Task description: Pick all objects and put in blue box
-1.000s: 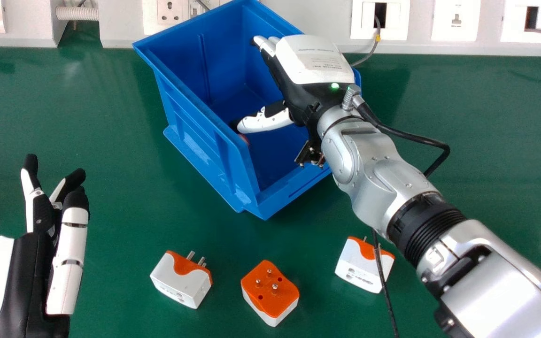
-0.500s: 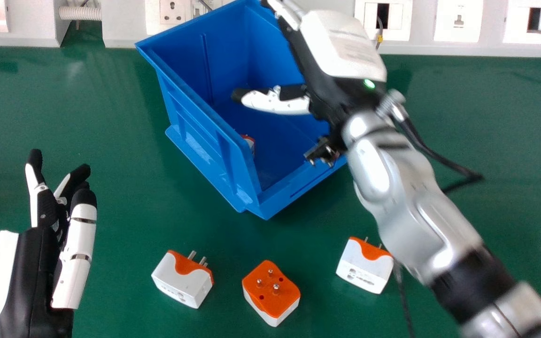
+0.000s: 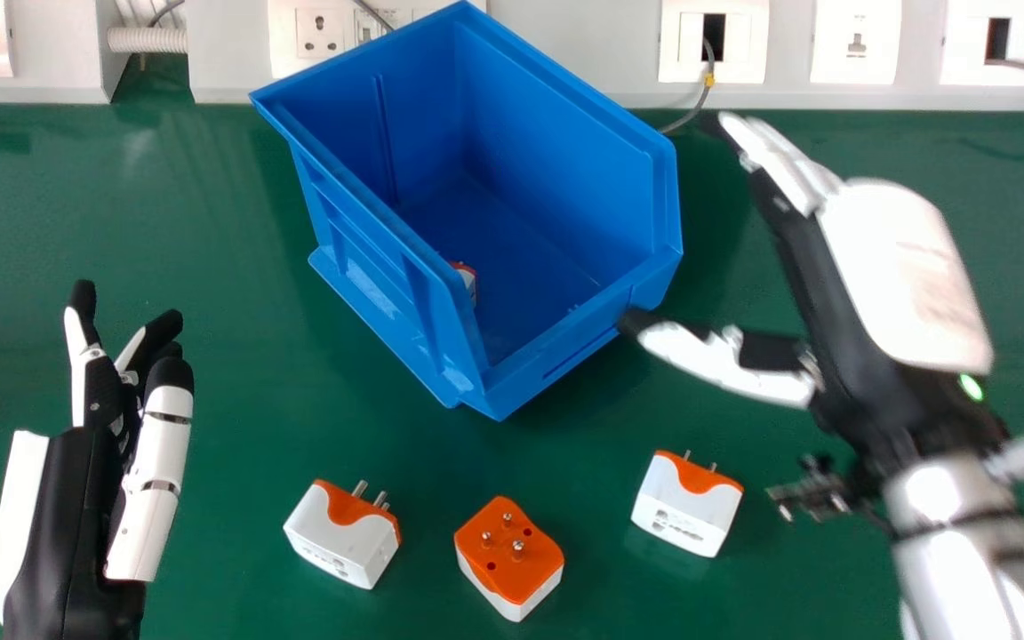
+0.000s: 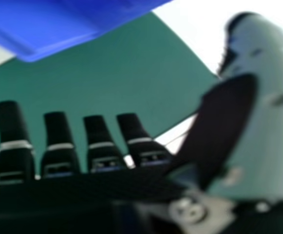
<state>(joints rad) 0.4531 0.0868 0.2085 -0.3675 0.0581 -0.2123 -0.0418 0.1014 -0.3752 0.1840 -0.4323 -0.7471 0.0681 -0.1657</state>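
- While your right hand (image 3: 903, 276) is spread wide, holding nothing, right of the blue box (image 3: 556, 151), swinging it left too low could knock the box.
- Three plugs await you on the near surface (image 3: 210, 213): left plug (image 3: 343, 538), middle plug (image 3: 509, 556), right plug (image 3: 685, 511). Your fourth plug (image 3: 468, 280) is inside.
- Close off-centre, and you could shove one away.

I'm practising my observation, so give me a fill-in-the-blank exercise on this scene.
The number of plugs on the table is ____.
The middle plug has its pins pointing ____.
The small object inside the box is white and ____.
The hand nearer the box is the robot's ____.

Missing words: three; up; orange; right.
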